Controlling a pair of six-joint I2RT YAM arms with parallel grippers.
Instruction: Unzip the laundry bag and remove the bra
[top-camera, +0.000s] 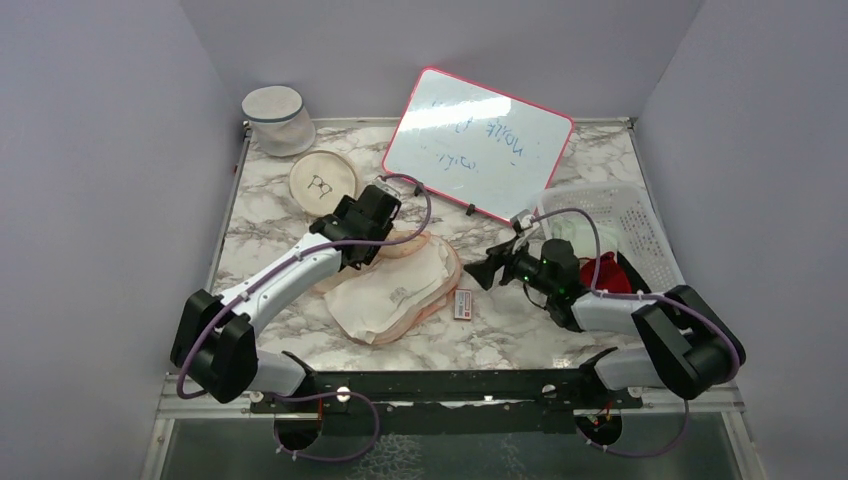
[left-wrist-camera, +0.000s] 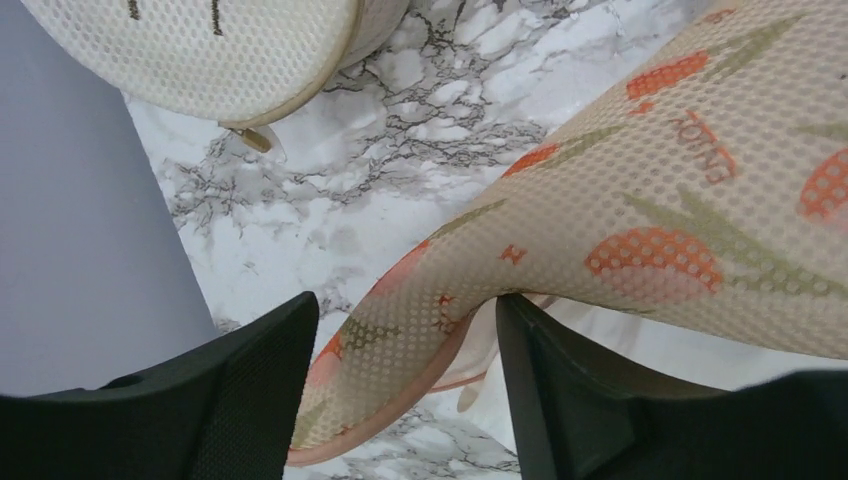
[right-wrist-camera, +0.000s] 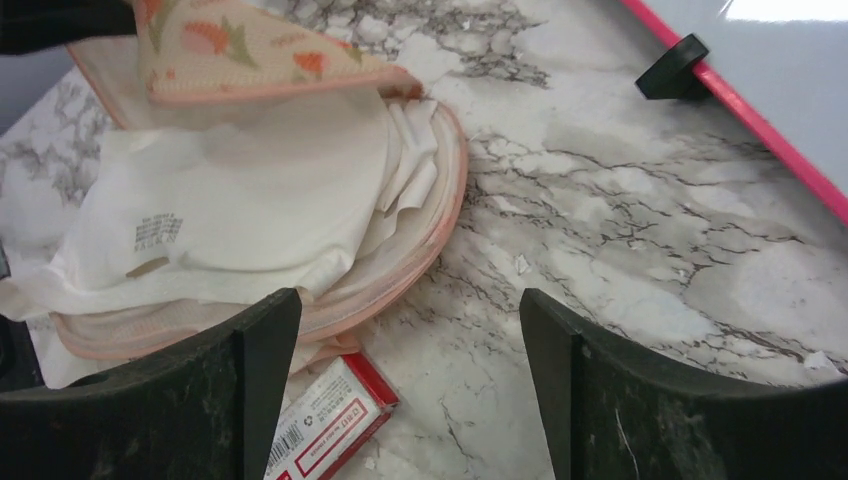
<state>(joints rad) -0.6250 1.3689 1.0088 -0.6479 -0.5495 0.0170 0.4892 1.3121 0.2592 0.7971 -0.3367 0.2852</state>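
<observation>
The laundry bag (top-camera: 395, 295) lies mid-table, cream mesh with pinkish edging, its top flap raised at the far end. My left gripper (top-camera: 380, 240) is open; the raised flap (left-wrist-camera: 560, 220) hangs loosely between its fingers and rests over the right finger (left-wrist-camera: 560, 380). A peach-orange print with red and green (left-wrist-camera: 655, 262) shows in that mesh; it is the flap's own pattern, not the bra. White folded cloth with a printed label (right-wrist-camera: 230, 190) lies in the opened bag (right-wrist-camera: 420, 220). My right gripper (top-camera: 482, 270) is open and empty, just right of the bag (right-wrist-camera: 410, 300).
A small red-and-white box (top-camera: 462, 304) lies by the bag's right edge (right-wrist-camera: 330, 420). A whiteboard (top-camera: 478, 142) leans at the back. A white basket (top-camera: 610, 215) holds a red cloth (top-camera: 605, 272). A round cream disc (top-camera: 322, 182) and a mesh cylinder (top-camera: 277, 120) stand far left.
</observation>
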